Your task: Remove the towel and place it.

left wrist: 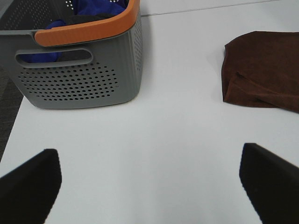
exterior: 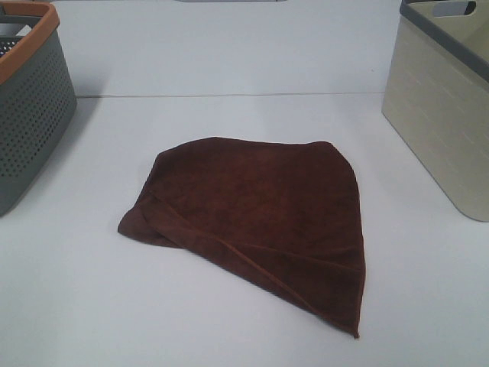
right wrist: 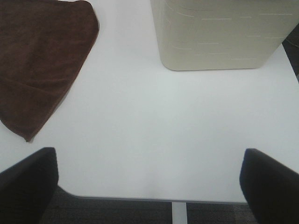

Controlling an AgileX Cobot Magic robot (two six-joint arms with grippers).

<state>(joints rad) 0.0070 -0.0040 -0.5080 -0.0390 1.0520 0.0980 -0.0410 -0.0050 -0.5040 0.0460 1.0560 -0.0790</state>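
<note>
The towel (exterior: 260, 206) lies folded and flat on the white table (exterior: 229, 115), touched by neither gripper, midway between a grey basket (exterior: 30, 107) with an orange rim and a cream basket (exterior: 443, 115). The left gripper (left wrist: 149, 184) hangs over bare table with its jaws wide apart, the towel ahead and off to its right, the grey basket, with blue cloth (left wrist: 96, 7) inside, ahead to its left. The right gripper (right wrist: 149, 184) hangs over the table edge, jaws likewise spread and empty, the towel ahead to its left, the cream basket ahead to its right.

one brown towel (exterior: 263, 210), two baskets: a grey one (exterior: 30, 107) upper left, a cream one (exterior: 439, 115) upper right.
</note>
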